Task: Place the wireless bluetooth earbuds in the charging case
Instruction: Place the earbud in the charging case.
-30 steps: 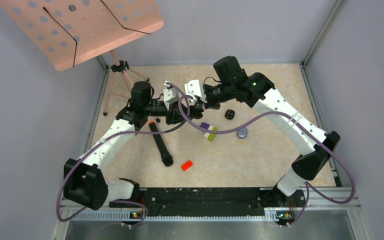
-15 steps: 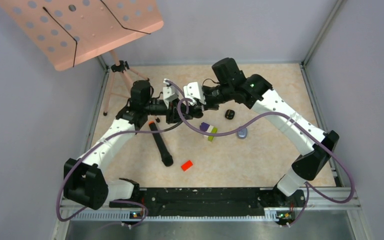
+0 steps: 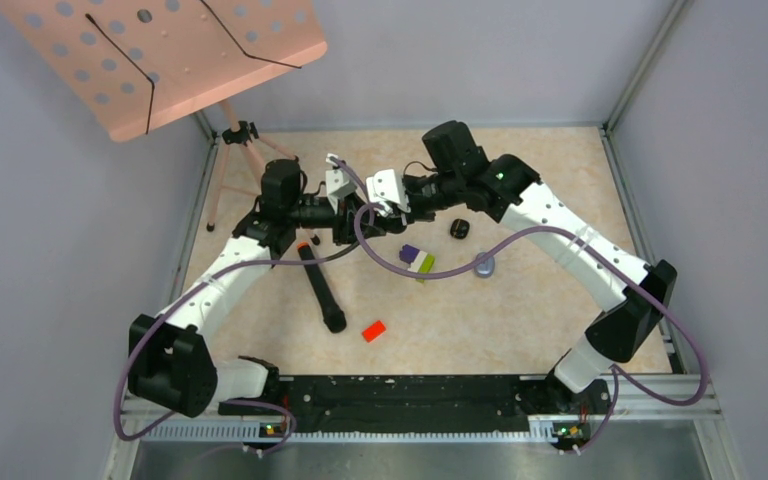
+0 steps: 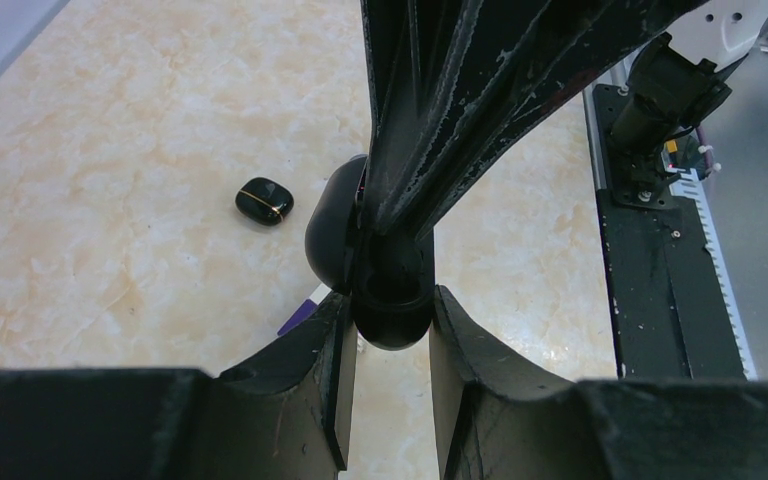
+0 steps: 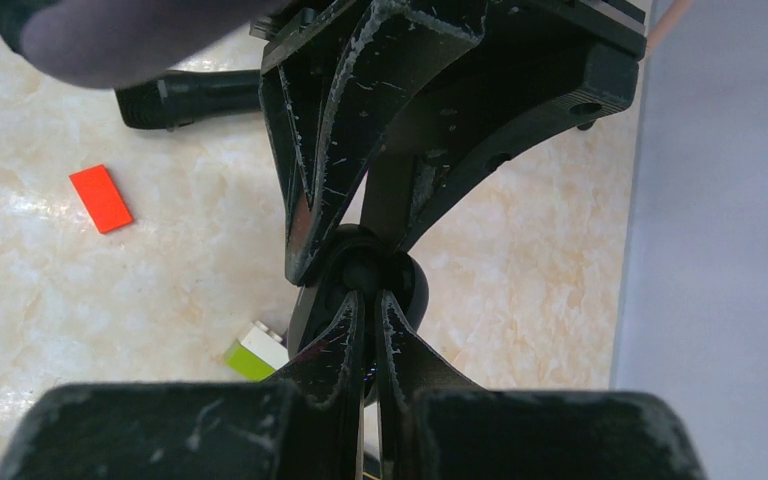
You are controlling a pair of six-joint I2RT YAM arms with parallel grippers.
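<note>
The left pincer point(image 4: 390, 305) is clamping the black charging case point(image 5: 408, 288) between nearly closed fingers point(image 4: 300, 380), holding it raised over the back middle of the worktop point(image 3: 560, 160), and the right pincer point(image 5: 368, 300), fully closed, is meeting it head-on with its tips touching the case. Whether an earbud is sitting between those tips is not showing. The case is seemingly lying with its domed lid tilting away and its mouth facing the right pincer, its long axis running across the left fingers

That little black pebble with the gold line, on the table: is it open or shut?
Shut: the black pebble shows only a thin gold seam, no raised lid.
</note>
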